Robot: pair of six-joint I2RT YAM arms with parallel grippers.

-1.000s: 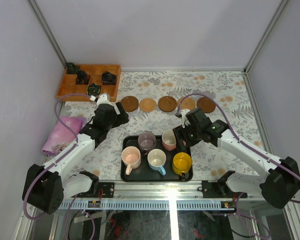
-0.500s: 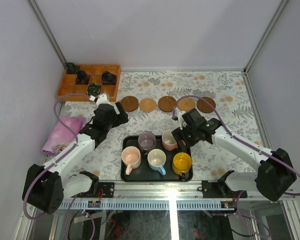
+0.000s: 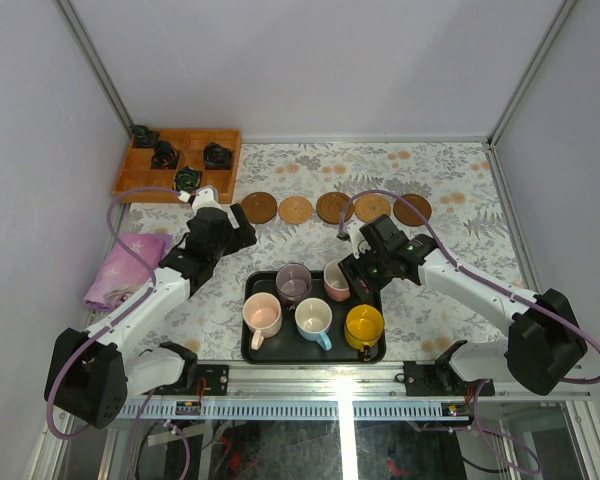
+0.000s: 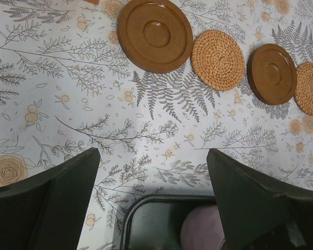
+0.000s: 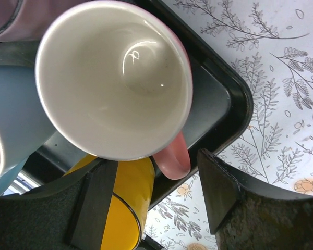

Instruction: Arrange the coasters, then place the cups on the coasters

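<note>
Closest to the arm bases, the black tray (image 3: 280, 350) carries all five cups. The peach-pink cup (image 3: 262, 314), light blue cup (image 3: 313, 318) and yellow cup (image 3: 364, 324) stand in its near row, with the mauve cup (image 3: 293, 282) and salmon-pink cup (image 5: 115, 83) behind them. None sits on a coaster.

The right hand (image 5: 155, 161) hangs low at the salmon-pink cup. Its fingers are spread to either side of the cup's handle (image 5: 173, 159) and are not pinched on it, so it grasps nothing.

The left hand (image 4: 152, 156) hovers over the table (image 3: 450, 270) between the tray's far left corner and the row of discs, released wide and empty.

Farther back, the coasters (image 3: 333, 207) lie in a straight, evenly spaced row, each apart from its neighbours. Three are dark wooden discs, alternating with two pale woven ones.

The arranging part looks finished. All of the cup placing is left, and the salmon-pink cup seems to be the first pick.

At the far left corner stands a wooden compartment box (image 3: 195, 140).
</note>
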